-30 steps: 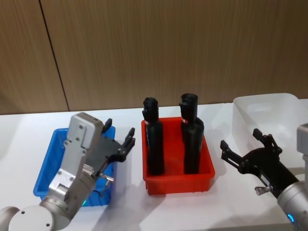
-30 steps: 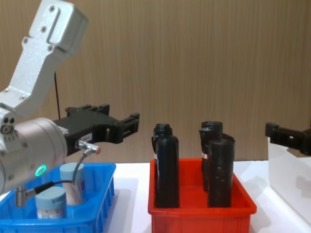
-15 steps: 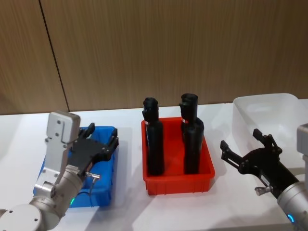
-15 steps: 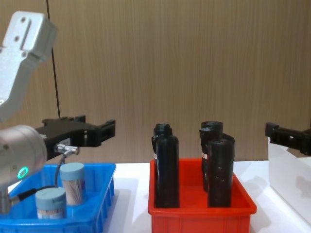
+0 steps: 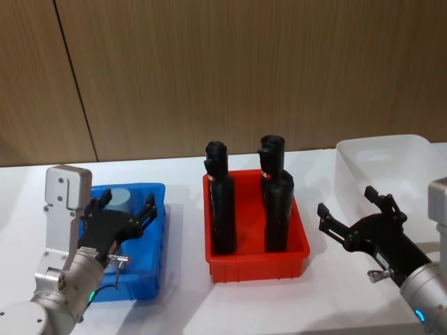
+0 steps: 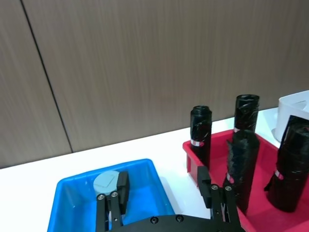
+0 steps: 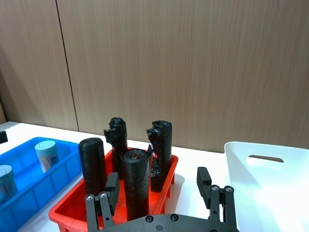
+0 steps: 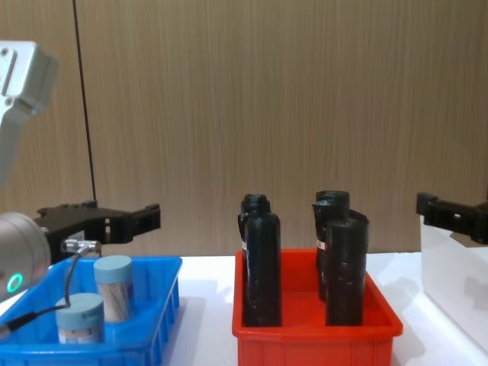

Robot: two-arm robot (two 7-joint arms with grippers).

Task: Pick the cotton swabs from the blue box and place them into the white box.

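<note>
The left gripper (image 5: 126,211) hangs, fingers open, over the cotton swabs (image 8: 113,286) in the blue box (image 5: 155,265); the right gripper (image 5: 347,204), fingers spread, beside the white box (image 5: 391,150)

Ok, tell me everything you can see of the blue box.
The blue box is a shallow, bright blue rectangular bin, plastic by its look, with a flared rim. It sits flat on the white table at the robot's left, apart from the red bin beside it. Two tubs of cotton swabs stand upright inside. The left gripper hangs over it with fingers open, above its rim in the chest view.
</note>
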